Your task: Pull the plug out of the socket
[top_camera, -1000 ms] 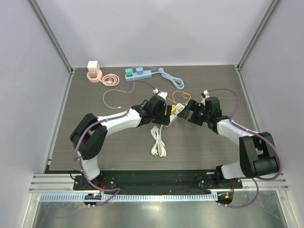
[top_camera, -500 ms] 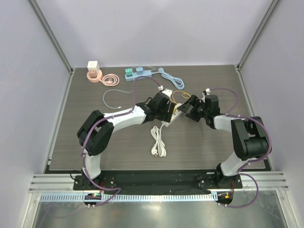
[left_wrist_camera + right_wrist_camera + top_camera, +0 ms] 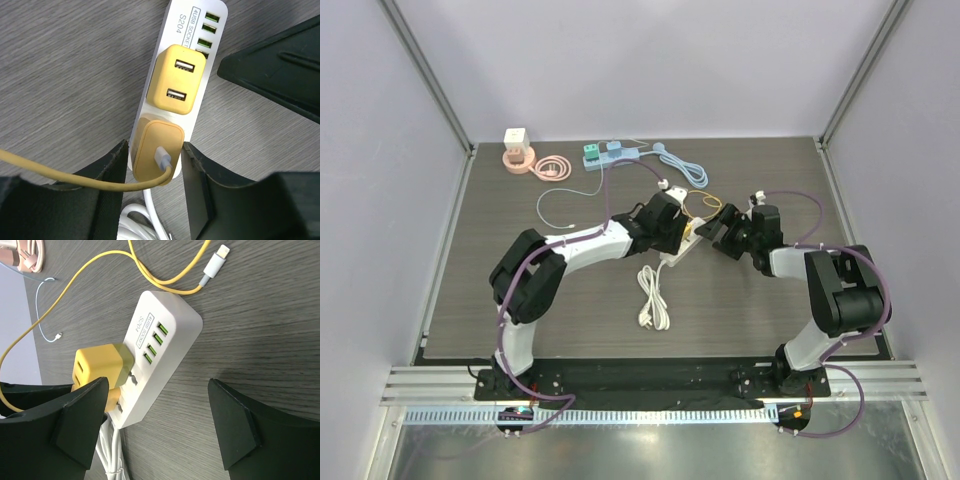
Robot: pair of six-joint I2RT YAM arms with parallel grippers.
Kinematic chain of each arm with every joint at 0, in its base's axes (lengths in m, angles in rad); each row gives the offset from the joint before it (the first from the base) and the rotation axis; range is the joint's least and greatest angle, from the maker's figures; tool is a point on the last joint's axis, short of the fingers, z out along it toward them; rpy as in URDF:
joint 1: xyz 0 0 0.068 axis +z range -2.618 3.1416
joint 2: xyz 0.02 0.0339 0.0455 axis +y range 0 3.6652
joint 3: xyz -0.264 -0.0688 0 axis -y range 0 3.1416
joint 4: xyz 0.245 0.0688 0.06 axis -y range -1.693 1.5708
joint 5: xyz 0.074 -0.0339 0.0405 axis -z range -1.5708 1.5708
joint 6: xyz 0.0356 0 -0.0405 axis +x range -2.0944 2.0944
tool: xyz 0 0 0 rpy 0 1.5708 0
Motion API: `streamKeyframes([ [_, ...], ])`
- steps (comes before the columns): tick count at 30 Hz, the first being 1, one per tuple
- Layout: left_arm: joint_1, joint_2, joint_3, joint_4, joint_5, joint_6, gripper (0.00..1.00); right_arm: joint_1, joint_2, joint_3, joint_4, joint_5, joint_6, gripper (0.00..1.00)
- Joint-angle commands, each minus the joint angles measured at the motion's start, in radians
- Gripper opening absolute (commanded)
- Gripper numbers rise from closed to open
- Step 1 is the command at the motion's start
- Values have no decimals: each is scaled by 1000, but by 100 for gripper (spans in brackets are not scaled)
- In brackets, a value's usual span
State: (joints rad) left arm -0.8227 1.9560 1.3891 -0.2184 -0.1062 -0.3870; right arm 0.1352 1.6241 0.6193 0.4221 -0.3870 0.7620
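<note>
A white power strip (image 3: 176, 20) lies mid-table (image 3: 685, 240) with two yellow chargers plugged in. The nearer yellow plug (image 3: 152, 150) has a yellow cable coming out of it. The other yellow charger (image 3: 177, 80) has two USB ports. My left gripper (image 3: 154, 160) straddles the cabled plug, with its fingers close on either side and a thin gap on the left. It shows in the top view (image 3: 675, 232) too. My right gripper (image 3: 159, 390) is wide open and empty. It hovers by the strip (image 3: 170, 335) near the USB charger (image 3: 97, 367).
The strip's white cord (image 3: 652, 295) lies coiled in front. A yellow cable's loose connector (image 3: 218, 257) lies behind the strip. At the back are a blue power strip (image 3: 612, 155), a pink cable coil (image 3: 552, 168), a white cube on a pink stand (image 3: 516, 148) and a thin white cable (image 3: 555, 205).
My left gripper has moved right and back onto the strip's plug end. My right gripper has shifted slightly back-left toward the strip. Little changed in the last half second.
</note>
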Motion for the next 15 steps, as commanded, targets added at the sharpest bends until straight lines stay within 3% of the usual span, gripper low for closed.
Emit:
streamKeyframes([
  [1,5,17,36,39,20,-12,47,-5,5,-6,72,33,13,86],
  [5,5,24,41,30,20,-18,41,-3,14,-9,89,31,19,84],
  [11,5,18,41,16,31,-32,13,-3,16,-6,87,19,14,84],
  [13,5,14,36,5,28,-49,0,-2,19,-6,87,10,16,83],
  [15,5,9,28,-4,26,-64,0,-3,22,-6,87,-10,19,83],
])
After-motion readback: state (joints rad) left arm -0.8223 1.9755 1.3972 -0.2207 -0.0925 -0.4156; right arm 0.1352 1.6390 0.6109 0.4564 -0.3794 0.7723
